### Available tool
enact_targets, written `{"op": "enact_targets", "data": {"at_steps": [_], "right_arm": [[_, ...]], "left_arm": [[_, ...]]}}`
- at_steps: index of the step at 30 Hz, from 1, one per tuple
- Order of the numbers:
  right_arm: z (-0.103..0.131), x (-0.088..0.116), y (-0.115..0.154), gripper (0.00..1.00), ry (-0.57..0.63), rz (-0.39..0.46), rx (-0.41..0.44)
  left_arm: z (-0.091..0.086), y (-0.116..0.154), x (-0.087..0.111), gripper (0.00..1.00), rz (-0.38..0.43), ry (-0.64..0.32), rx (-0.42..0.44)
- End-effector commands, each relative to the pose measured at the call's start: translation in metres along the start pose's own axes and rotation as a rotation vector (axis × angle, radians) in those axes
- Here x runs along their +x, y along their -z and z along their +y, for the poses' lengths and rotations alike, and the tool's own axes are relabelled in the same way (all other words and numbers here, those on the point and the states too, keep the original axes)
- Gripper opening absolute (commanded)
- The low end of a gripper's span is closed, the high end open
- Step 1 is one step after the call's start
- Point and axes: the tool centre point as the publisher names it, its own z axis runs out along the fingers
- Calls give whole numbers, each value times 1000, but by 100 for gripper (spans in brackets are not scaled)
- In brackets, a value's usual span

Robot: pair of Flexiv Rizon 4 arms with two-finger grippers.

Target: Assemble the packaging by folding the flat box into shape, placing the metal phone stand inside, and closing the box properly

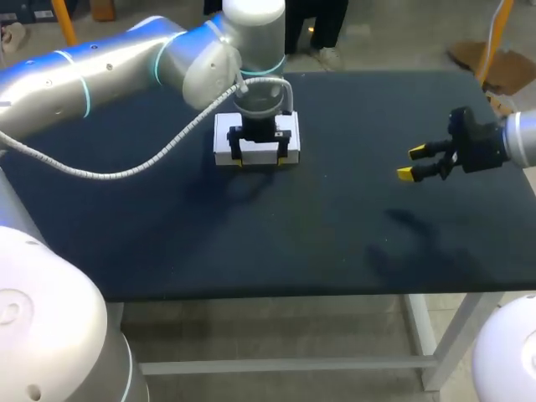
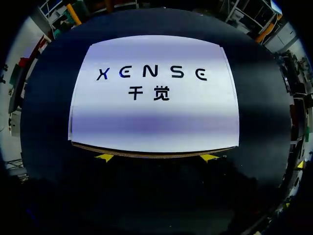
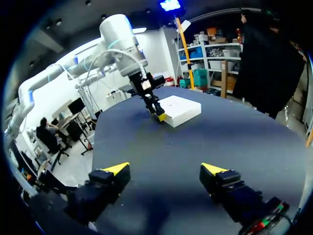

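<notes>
One dark, matte table (image 1: 335,234) fills the scene, and the only loose thing on it is a white box (image 1: 224,138), lying flat toward the far side with its broad lid closed and facing up; the left wrist view shows dark print across that lid (image 2: 154,117) and a thin brown line of cardboard along the box's near edge. The cloth-like surface around the box is bare and evenly dark, with soft shadows of the arms falling nearer than the box and off to its right. Above the box, the left arm (image 1: 100,75) comes in over the far left corner, a ribbed grey hose (image 1: 151,159) looping beside it, and its wrist points straight down. The left pincer (image 1: 261,162) is released, fingers spread wide and not clamping anything: both yellow fingertips (image 2: 104,157) sit low against the near wall of the box, peeking out just past the lid's edge, one toward each near corner. From the right wrist view the same left pincer (image 3: 157,113) stands upright at the side of the box (image 3: 183,110). Well to the right of the box, the right arm (image 1: 519,138) reaches in slanting downward, and the right pincer (image 1: 411,162) hangs above bare table, apart from the box, its fingers wide open and holding nothing, their tips aimed toward the box (image 3: 166,171).
</notes>
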Motion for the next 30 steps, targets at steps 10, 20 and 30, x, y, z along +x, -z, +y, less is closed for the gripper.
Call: {"op": "enact_targets", "data": {"at_steps": [10,20,30], "right_arm": [[-1,-1,1,100,1,5,-4],[-1,-1,1,100,1,5,-4],[-1,-1,1,100,1,5,-4]], "left_arm": [[-45,-8,-7,100,-14,12,-41],[-71,-9,-8,100,-17,-4,-48],[-95,-13,-18,100,-3,0,-59]]}}
